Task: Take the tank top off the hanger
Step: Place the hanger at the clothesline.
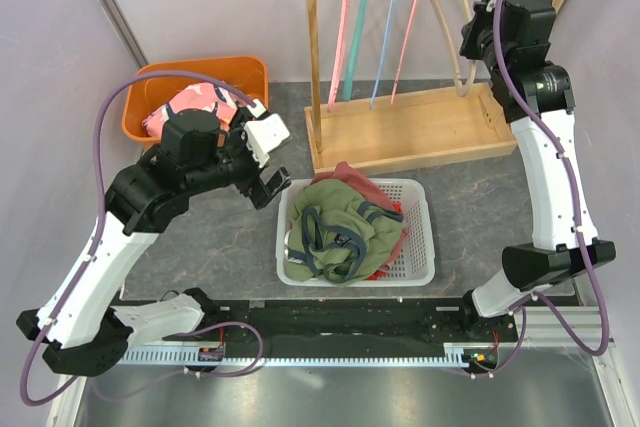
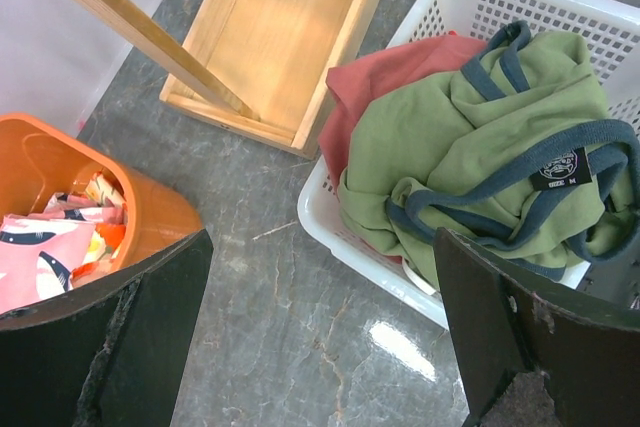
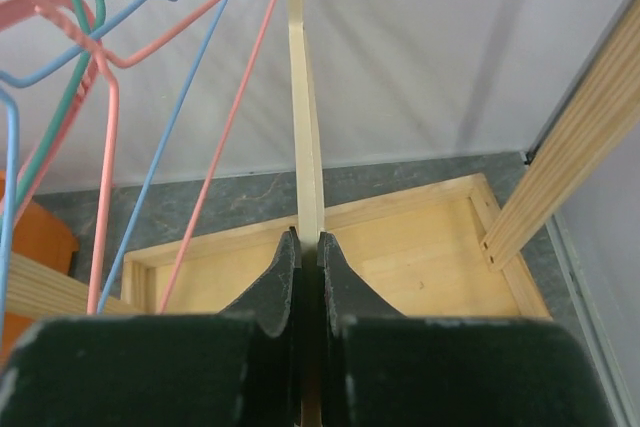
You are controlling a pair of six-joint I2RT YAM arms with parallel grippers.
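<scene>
right gripper (image 3: 307, 240) fills the bottom of its own wrist view, black jaws pinched shut on the thin cream hanger (image 3: 303, 97), which rises straight up between them. the top view shows that arm raised high at the wooden rack (image 1: 400, 142), most likely so the bare hanger can hang beside the coloured wire hangers (image 3: 215, 97); whether its hook sits on the rail i cannot tell. left gripper (image 2: 322, 247) hovers with its jaws spread wide and nothing between them, just beside the left rim of the white basket (image 2: 440, 7). the green tank top (image 2: 470, 137) lies crumpled in that basket on a red garment (image 2: 385, 77), free of any hanger, so the task looks done. bare grey table between the basket, the rack's tray and the orange bin (image 2: 40, 167) gives the left arm room to pull back. the right arm has less room, with the rack post (image 3: 580, 137) close on one side and the wire hangers on the other.
</scene>
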